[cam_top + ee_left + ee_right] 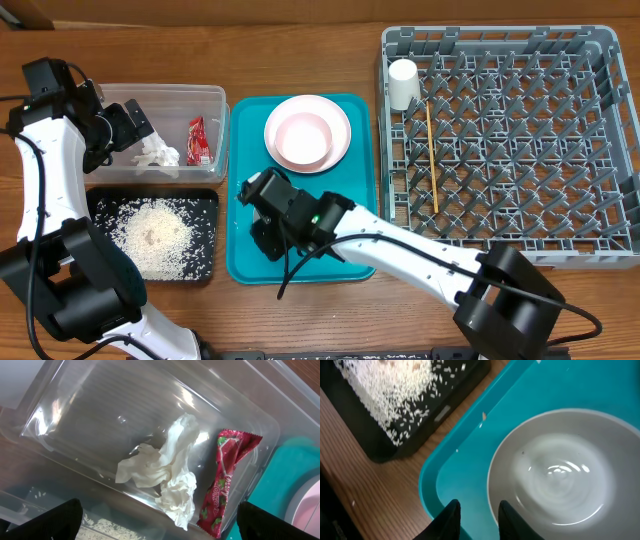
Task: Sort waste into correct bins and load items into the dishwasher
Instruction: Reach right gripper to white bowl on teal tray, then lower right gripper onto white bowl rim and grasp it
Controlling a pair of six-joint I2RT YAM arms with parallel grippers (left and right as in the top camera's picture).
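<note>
The grey-white bowl sits at the lower left of the teal tray. The right gripper is above its left edge. In the right wrist view the bowl's rim runs up between the two fingertips, one outside the bowl and one over the inside. The jaws are partly closed and do not pinch that rim, but from this angle I cannot tell whether they are around it yet. From overhead the right arm comes in from the lower right of the frame, stretched low across the tray's bottom edge. Its wrist is bent down so that the gripper hides the bowl.

The left gripper hangs over the clear tub at the upper left with its jaws spread wide and nothing between them. In the left wrist view its fingers frame the bottom corners. Between and beyond them, on the tub floor, lie the crumpled tissue and, just right of it, the red wrapper. The left arm rises along the left edge and bends inward over the tub.

Below the tub, the black tray holds the rice. The pink plate with the pinkish bowl on it sits at the top of the teal tray. In the dish rack, at its left side, are the white cup and a chopstick.
</note>
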